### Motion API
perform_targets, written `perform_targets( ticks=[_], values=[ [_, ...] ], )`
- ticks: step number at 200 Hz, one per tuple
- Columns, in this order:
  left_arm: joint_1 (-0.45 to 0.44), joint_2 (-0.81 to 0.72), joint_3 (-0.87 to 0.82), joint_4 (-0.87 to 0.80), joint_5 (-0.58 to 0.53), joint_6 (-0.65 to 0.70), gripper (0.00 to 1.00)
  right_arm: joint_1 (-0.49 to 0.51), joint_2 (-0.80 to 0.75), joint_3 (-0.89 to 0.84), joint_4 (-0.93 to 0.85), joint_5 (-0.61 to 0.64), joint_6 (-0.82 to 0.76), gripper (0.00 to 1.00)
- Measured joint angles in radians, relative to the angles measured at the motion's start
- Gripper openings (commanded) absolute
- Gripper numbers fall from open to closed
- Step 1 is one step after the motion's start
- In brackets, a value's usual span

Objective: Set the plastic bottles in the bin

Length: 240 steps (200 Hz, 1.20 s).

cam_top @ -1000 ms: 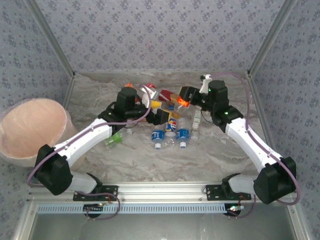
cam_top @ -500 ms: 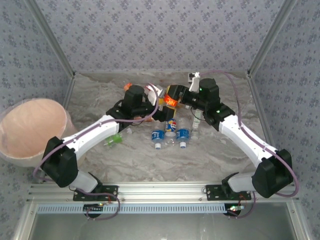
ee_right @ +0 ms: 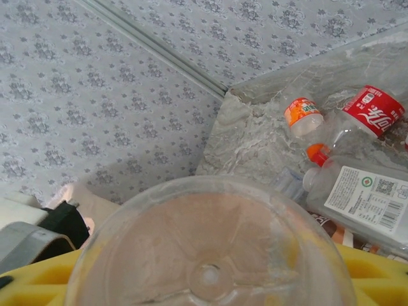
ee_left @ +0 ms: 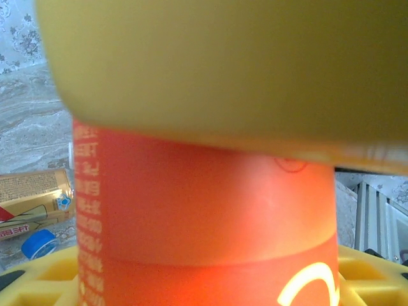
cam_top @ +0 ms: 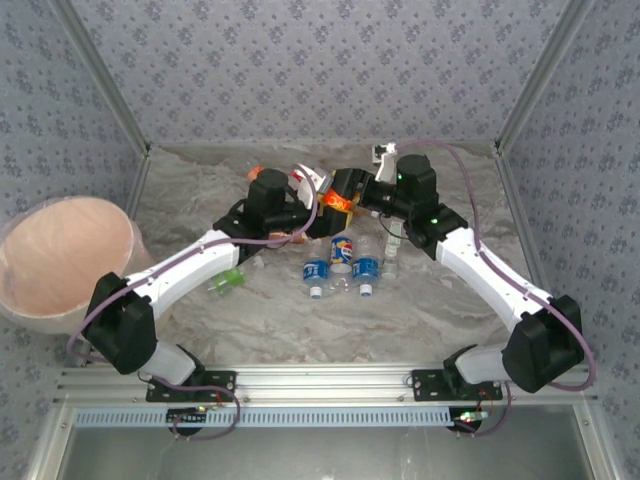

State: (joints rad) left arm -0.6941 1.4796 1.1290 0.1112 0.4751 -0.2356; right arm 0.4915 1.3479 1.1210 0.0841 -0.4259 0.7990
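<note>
since this bottle point(ee_left: 191, 210) crushes easily, my left end effector point(cam_top: 318, 212) clamps its label; right end effector point(cam_top: 350, 192) i can't tell.

Grey-blue floral print covers the walls point(cam_top: 320, 70). The table point(cam_top: 300, 320) is marbled grey-white. At left, the bin point(cam_top: 70, 240) is pale pink-beige. Far centre is an orange-labelled bottle point(cam_top: 338, 203); nearer, two blue-labelled bottles point(cam_top: 316, 270); to their left, a green-marked bottle point(cam_top: 228, 281).
</note>
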Motion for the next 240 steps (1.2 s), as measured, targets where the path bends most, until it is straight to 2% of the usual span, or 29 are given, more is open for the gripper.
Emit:
perform_targets(
  ticks=[8, 18, 48, 75, 111, 162, 181, 204, 224, 240],
  values=[
    [0.0, 0.002, 0.0, 0.0, -0.001, 0.001, 0.49, -0.003, -0.004, 0.0, 0.0, -0.006, 0.006, 0.85],
    [0.0, 0.002, 0.002, 0.008, -0.008, 0.005, 0.49, -0.013, -0.009, -0.001, -0.005, -0.008, 0.002, 1.0],
    [0.0, 0.002, 0.01, 0.002, -0.07, 0.007, 0.48, -0.064, -0.069, -0.013, 0.002, -0.019, 0.006, 1.0],
    [0.0, -0.017, 0.016, -0.101, -0.22, 0.016, 0.48, -0.118, -0.206, -0.065, 0.034, 0.006, -0.001, 1.0],
    [0.0, -0.161, 0.089, -0.348, -0.553, 0.034, 0.48, -0.195, -0.354, -0.183, 0.062, 0.101, -0.024, 1.0],
    [0.028, -0.407, 0.35, -0.689, -1.159, 0.021, 0.48, -0.202, -0.336, -0.218, 0.037, 0.179, -0.075, 1.0],
    [0.119, -0.472, 0.385, -0.809, -1.313, -0.003, 0.48, -0.202, -0.325, -0.218, 0.035, 0.186, -0.085, 1.0],
    [0.325, -0.541, 0.379, -0.94, -1.388, -0.036, 0.47, -0.202, -0.319, -0.218, 0.028, 0.192, -0.095, 1.0],
    [0.502, -0.585, 0.349, -1.007, -1.383, -0.055, 0.47, -0.202, -0.319, -0.218, 0.017, 0.203, -0.105, 1.0],
    [0.661, -0.602, 0.311, -1.044, -1.309, -0.074, 0.47, -0.202, -0.319, -0.218, 0.008, 0.206, -0.113, 1.0]
  ],
)
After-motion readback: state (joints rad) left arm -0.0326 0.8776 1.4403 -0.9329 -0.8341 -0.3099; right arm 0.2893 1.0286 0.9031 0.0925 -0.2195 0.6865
